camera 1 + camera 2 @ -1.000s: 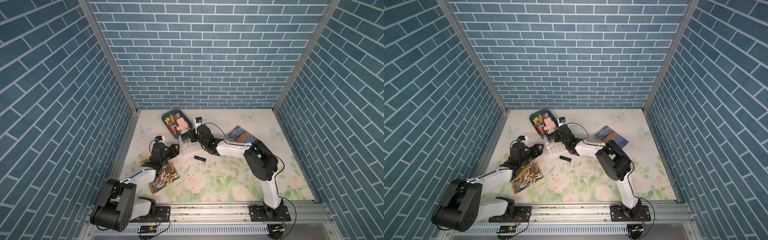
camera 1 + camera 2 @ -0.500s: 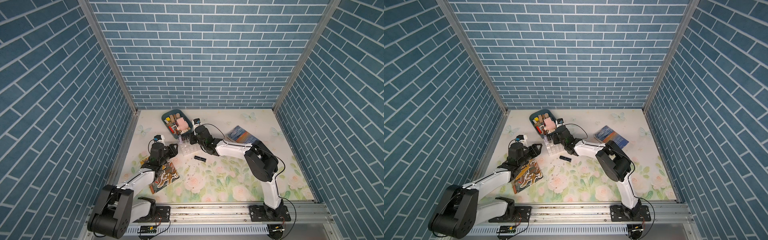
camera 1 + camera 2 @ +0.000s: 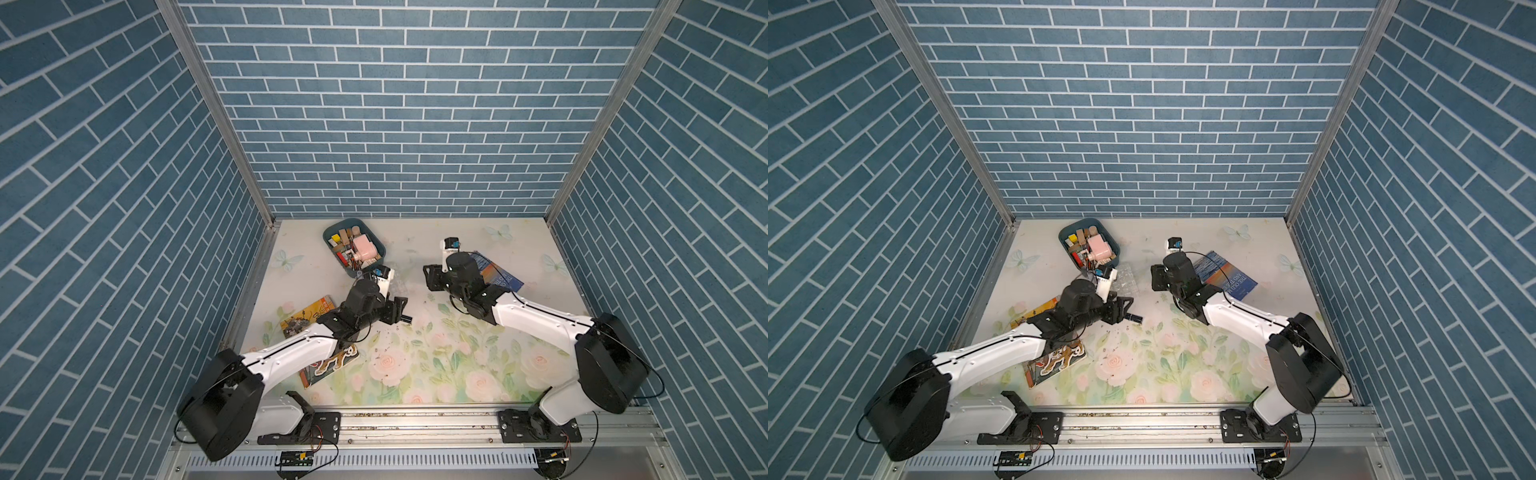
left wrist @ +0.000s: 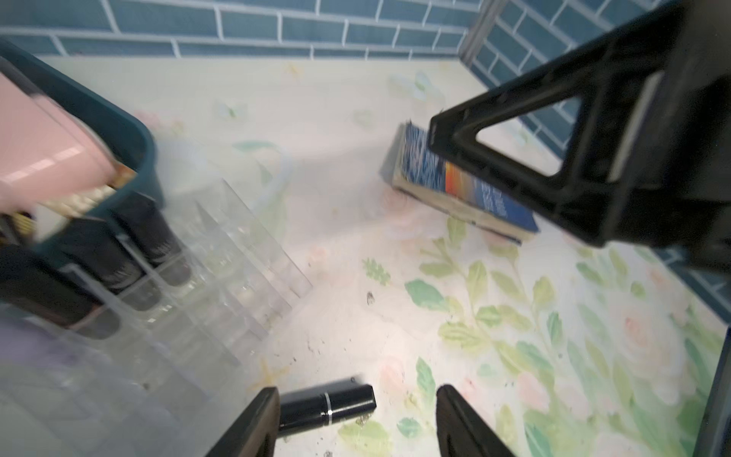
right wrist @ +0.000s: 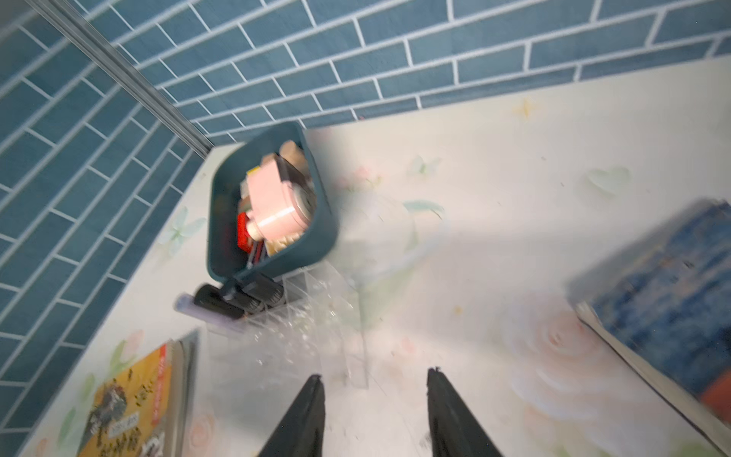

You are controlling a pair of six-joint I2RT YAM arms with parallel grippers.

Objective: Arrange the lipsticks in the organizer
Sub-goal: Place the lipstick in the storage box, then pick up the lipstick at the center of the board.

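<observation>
One black lipstick lies on its side on the floral table, also seen in both top views. My left gripper is open well above the table, and one finger hides its end in the wrist view. The clear organizer stands beside the teal tray. Black lipsticks stand in its cells nearest the tray, with a blurred lavender one at the end. My right gripper hangs open and empty, a short way right of the organizer.
A teal tray of pink and tan cosmetic boxes sits at the back, touching the organizer. A blue book lies under the right arm. Two picture books lie under the left arm near the left wall.
My right gripper has opened and pulled back to the right, away from the organizer. My left arm has swung right, bringing its open fingers near the lying lipstick, still well above it.
</observation>
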